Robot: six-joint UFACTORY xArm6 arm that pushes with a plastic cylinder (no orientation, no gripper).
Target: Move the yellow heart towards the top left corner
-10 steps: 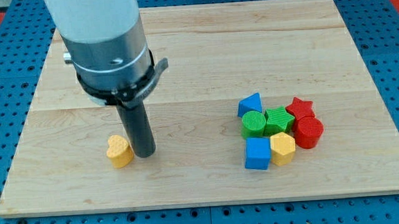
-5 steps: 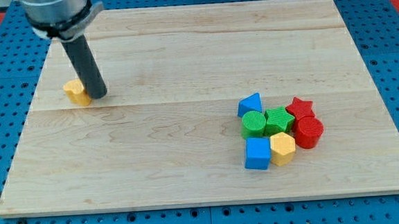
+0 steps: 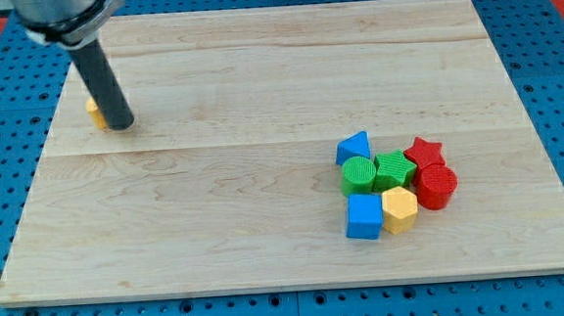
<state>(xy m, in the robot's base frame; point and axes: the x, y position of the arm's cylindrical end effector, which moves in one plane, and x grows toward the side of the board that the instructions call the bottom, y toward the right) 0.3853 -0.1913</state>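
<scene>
The yellow heart (image 3: 93, 113) lies near the board's left edge, in the upper left part of the view. The dark rod hides most of it; only a small yellow sliver shows. My tip (image 3: 121, 123) rests on the board right against the heart's right side, slightly below it. The rod rises up and to the left out of the view's top.
A cluster sits at the right: blue triangle (image 3: 353, 147), green cylinder (image 3: 359, 175), green star (image 3: 393, 168), red star (image 3: 424, 152), red cylinder (image 3: 436, 186), blue cube (image 3: 364, 217), yellow hexagon (image 3: 399, 210). The wooden board (image 3: 258, 81) lies on a blue pegboard.
The tip has pushed the yellow heart from the lower left up towards the top left. In the last half second both moved a little further up and left, and the rod now covers more of the heart.
</scene>
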